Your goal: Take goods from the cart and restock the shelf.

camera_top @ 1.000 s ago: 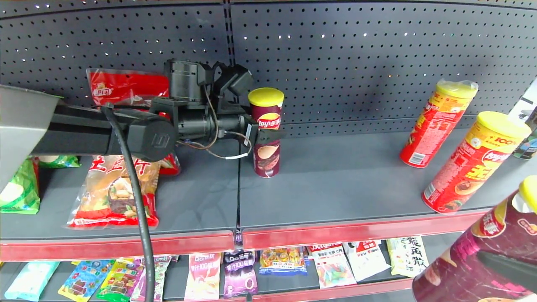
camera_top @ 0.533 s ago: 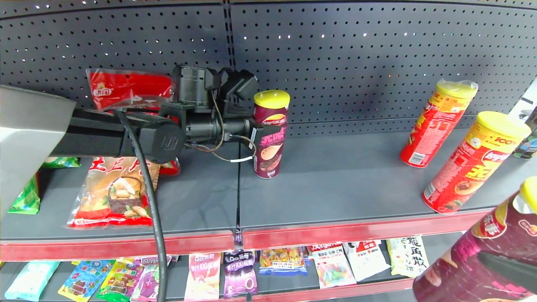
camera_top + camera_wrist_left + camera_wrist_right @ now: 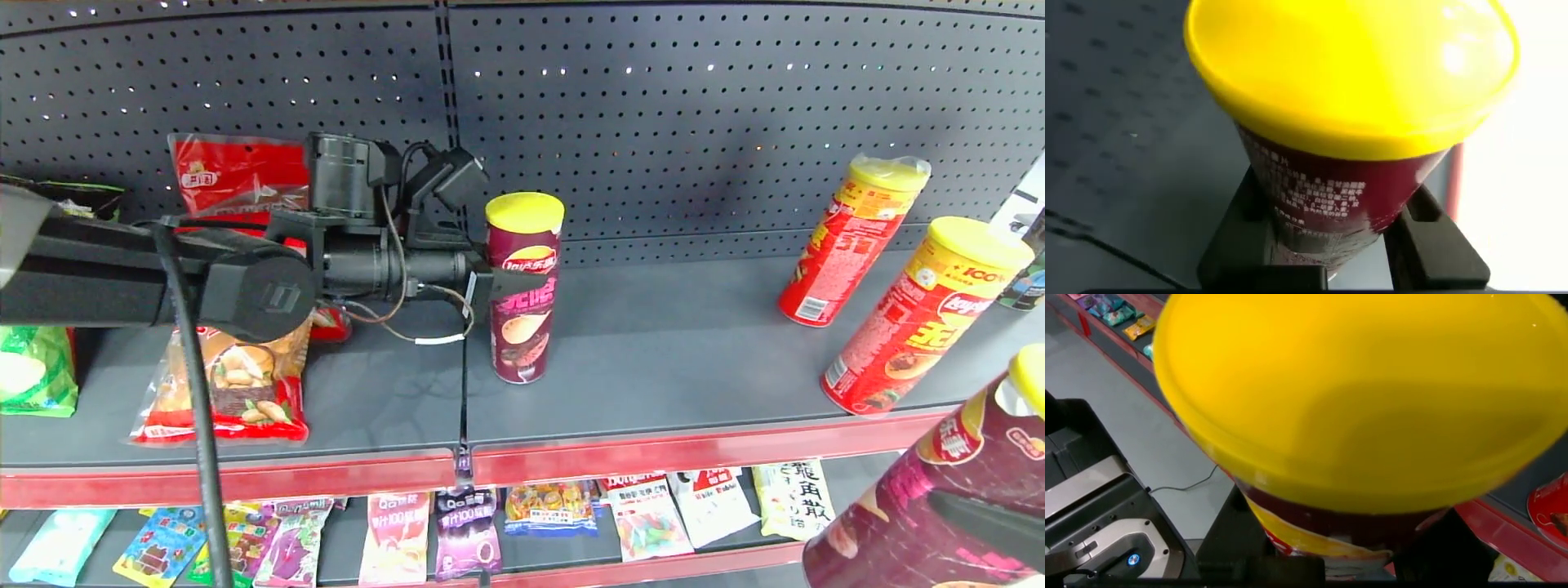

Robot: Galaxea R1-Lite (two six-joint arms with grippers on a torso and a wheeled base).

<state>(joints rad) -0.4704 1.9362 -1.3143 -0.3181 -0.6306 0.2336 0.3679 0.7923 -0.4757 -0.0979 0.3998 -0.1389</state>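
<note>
A maroon chips can [image 3: 522,327] with a yellow lid stands upright on the grey shelf board [image 3: 653,359], near its middle. My left gripper [image 3: 522,284] is shut on its upper body, coming in from the left. In the left wrist view the black fingers [image 3: 1237,237] clamp the can [image 3: 1351,73] below its lid. At the lower right, a second maroon can [image 3: 922,506] is tilted in front of the shelf. My right gripper [image 3: 1343,547] is shut on that second can [image 3: 1364,392]; its lid hides most of the fingers.
Two red chips cans [image 3: 849,241] [image 3: 922,314] stand at the shelf's right. A peanut bag [image 3: 237,384], a red bag [image 3: 237,171] and a green bag [image 3: 33,371] lie at the left. Bare board lies between the maroon and red cans. Snack packets [image 3: 465,531] fill the lower shelf.
My left gripper has brought the maroon can toward the shelf's front, and the arm has drawn back with it. The right arm and its can have not moved.
</note>
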